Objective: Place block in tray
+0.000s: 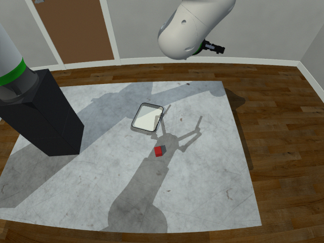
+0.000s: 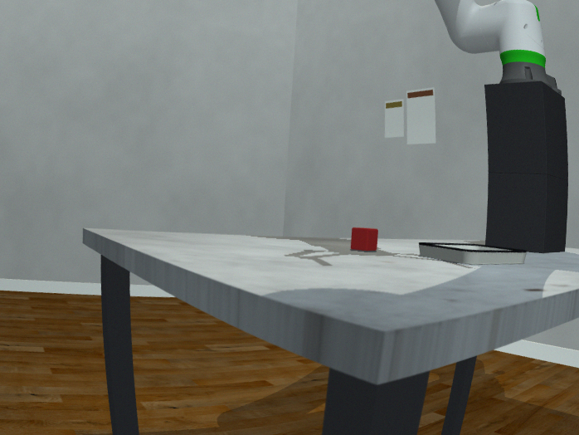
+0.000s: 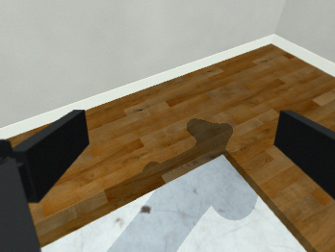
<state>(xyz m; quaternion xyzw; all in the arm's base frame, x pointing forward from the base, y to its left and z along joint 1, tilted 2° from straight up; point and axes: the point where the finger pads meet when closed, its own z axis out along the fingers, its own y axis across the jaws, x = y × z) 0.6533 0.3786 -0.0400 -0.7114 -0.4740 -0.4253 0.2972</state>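
A small red block [image 1: 159,151] lies on the grey table top, a short way in front of the white tray [image 1: 147,117]. The tray is shallow, dark-rimmed and holds nothing. In the exterior view the block [image 2: 364,238] sits left of the tray [image 2: 472,251], apart from it. My arm is raised high above the table's far side. In the wrist view my gripper [image 3: 181,127] is wide open with nothing between the fingers, and it looks out over the table's far corner and the wooden floor. Neither block nor tray shows in the wrist view.
The arm's black pedestal [image 1: 39,112] stands at the table's left, close behind the tray in the exterior view [image 2: 523,168]. The table's edges drop to a wooden floor all round. The arm's shadow falls across the block and the tray.
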